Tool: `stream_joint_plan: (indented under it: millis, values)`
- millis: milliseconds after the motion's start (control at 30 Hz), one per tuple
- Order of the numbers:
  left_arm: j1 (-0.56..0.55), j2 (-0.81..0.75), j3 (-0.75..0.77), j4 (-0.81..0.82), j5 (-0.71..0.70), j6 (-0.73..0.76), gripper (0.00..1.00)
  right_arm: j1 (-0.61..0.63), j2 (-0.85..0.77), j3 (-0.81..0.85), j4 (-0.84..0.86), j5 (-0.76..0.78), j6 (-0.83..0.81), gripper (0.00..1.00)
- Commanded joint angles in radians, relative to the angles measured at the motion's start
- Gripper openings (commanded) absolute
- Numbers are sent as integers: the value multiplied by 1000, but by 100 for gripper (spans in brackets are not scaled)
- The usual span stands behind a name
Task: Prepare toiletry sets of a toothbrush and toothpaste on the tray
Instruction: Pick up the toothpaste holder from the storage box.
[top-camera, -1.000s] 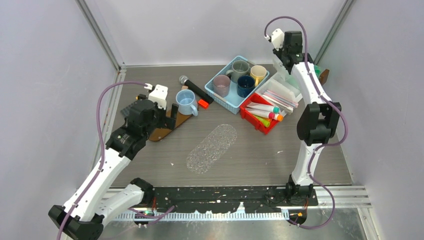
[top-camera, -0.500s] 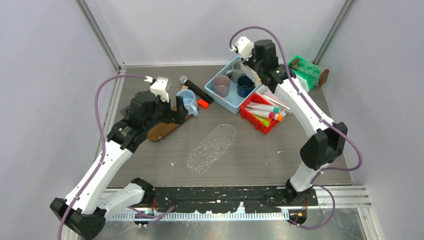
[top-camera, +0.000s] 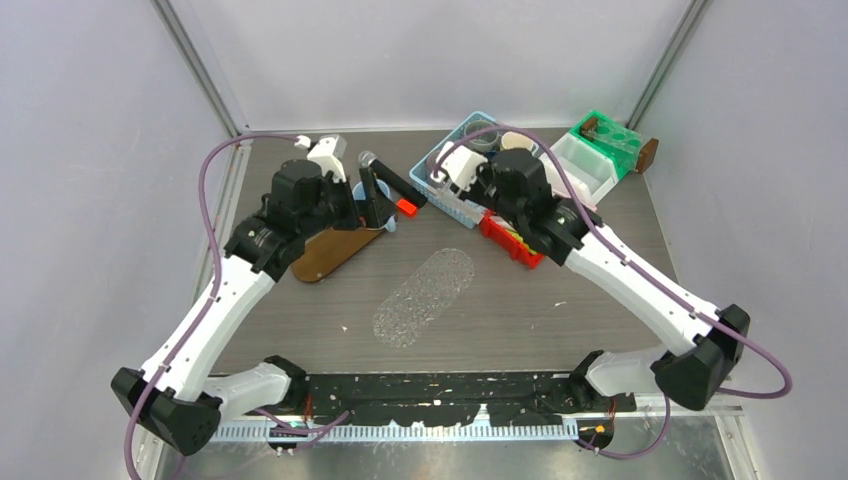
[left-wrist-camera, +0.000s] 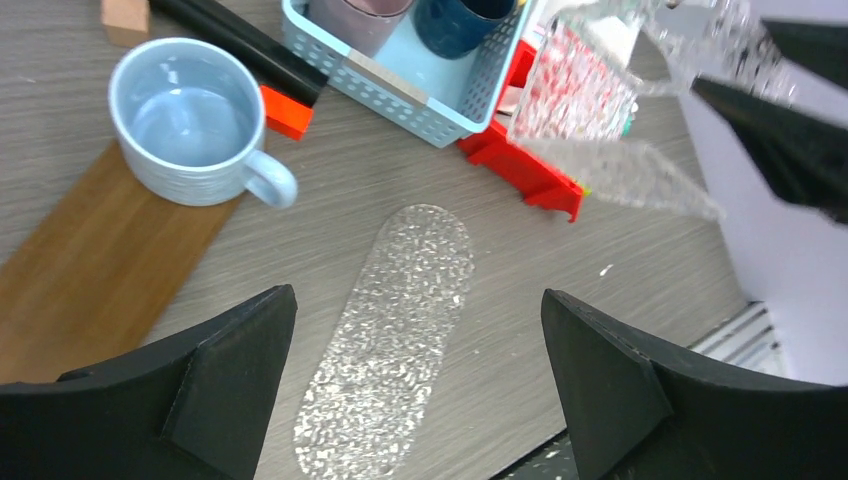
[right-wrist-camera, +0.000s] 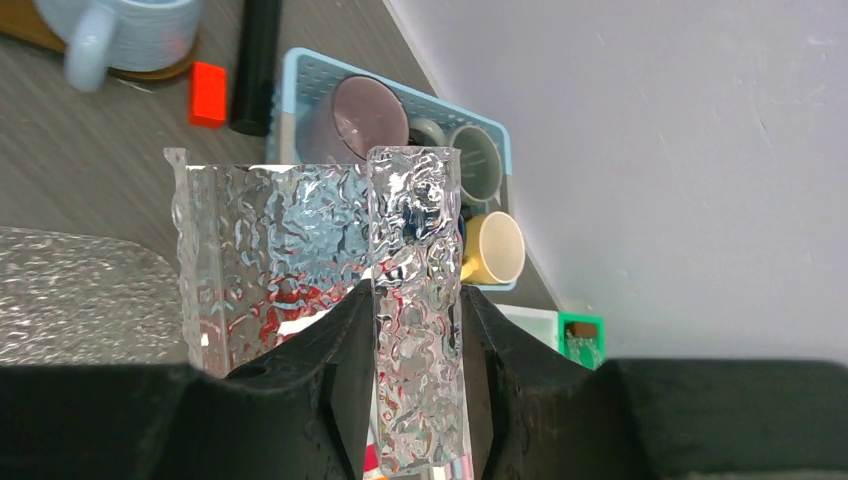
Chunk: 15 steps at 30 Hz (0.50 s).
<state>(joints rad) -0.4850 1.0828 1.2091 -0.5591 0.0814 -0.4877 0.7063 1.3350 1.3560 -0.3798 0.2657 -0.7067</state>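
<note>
Clear rippled plastic tray (right-wrist-camera: 270, 250) sits clamped in the right gripper (right-wrist-camera: 415, 320) toward the table's (top-camera: 320, 300) far edge, while the left gripper (left-wrist-camera: 415, 310) hangs with jaws wide apart.

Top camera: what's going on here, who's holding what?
The right tool is shut on a clear textured tray and holds it upright in the air near the red bin and the blue basket of cups. A second clear tray lies flat mid-table with nothing on it. The left tool is open and empty, hovering near the light blue mug on the wooden board.
</note>
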Motion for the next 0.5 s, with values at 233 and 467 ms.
stream_joint_plan:
  millis: [233, 467]
  values:
    - [2, 105, 100, 56, 161, -79, 95, 101, -119, -111, 155, -102, 32, 0]
    - [76, 157, 121, 96, 370, -66, 87, 112, -163, -135, 188, -197, 60, 1]
